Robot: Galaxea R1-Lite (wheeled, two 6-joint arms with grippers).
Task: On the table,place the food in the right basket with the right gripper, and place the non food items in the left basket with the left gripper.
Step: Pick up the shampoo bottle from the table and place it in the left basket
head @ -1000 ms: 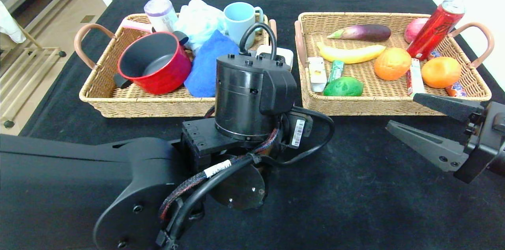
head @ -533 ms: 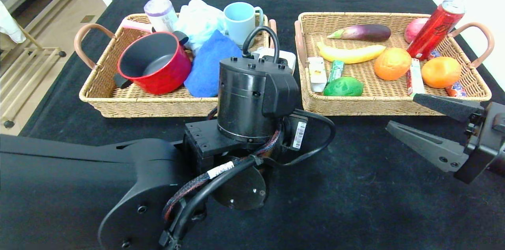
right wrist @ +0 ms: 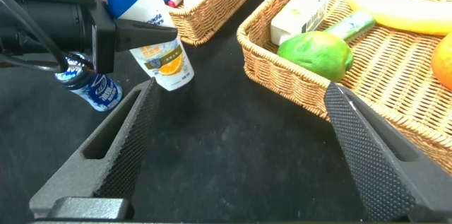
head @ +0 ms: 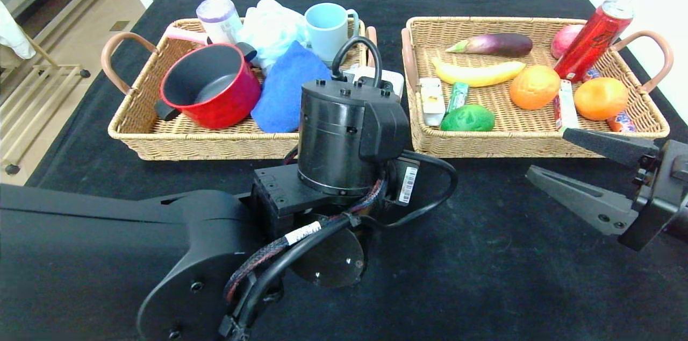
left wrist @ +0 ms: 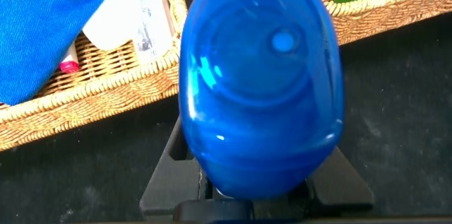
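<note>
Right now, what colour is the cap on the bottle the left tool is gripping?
Blue, on a white bottle; the cap shows best in the left wrist view.

From the head view the left arm's bulky wrist hides its own pincer and the bottle it grips. The left wrist view shows only the blue cap, blurred and close. A small tub lies half-hidden behind that arm.

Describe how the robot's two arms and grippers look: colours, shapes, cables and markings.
The left arm is bulky, black and cylindrical, with looping black and braided cables and white barcode stickers. The right gripper has two long, tapering black fingers with textured inner faces on a black block.
</note>
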